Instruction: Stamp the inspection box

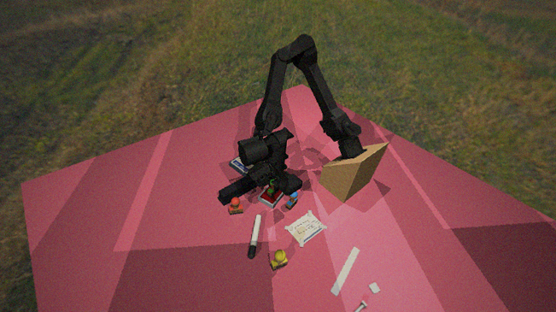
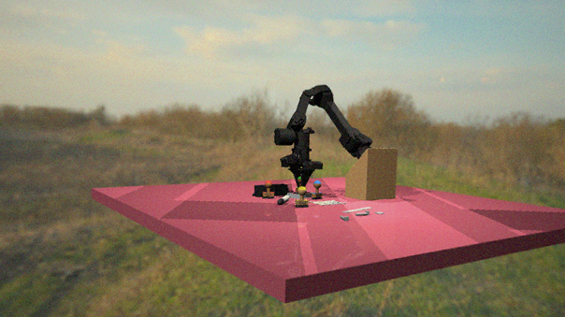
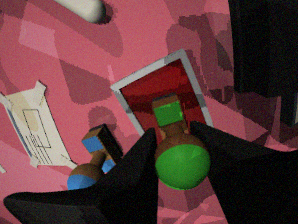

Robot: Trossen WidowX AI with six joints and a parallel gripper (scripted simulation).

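Note:
My gripper (image 1: 271, 187) (image 2: 300, 183) (image 3: 172, 129) is shut on the green-knobbed stamp (image 3: 182, 166), gripping its brown neck. The stamp's base is over the red ink pad (image 3: 160, 77) (image 1: 265, 203), inside its grey rim; whether it touches the ink cannot be told. The stamp's lettering is not readable. The white card (image 1: 306, 228) (image 2: 328, 202) (image 3: 56, 150) lies in front of the pad, with tabs at its corners. The inspection box (image 3: 30, 109) is a thin rectangular outline on it; a pale tan patch overlaps its corner, and no dark print shows inside.
A blue-knobbed stamp (image 1: 292, 200) (image 2: 318, 189) (image 3: 82, 179) stands close beside the pad. A red-knobbed stamp (image 1: 235, 205), a yellow-knobbed stamp (image 1: 279, 258) and a white marker (image 1: 255, 233) (image 3: 85, 7) are nearby. A tall brown block (image 1: 336, 177) (image 2: 375, 174) stands by the arm; a pale strip (image 1: 345, 271) lies farther forward.

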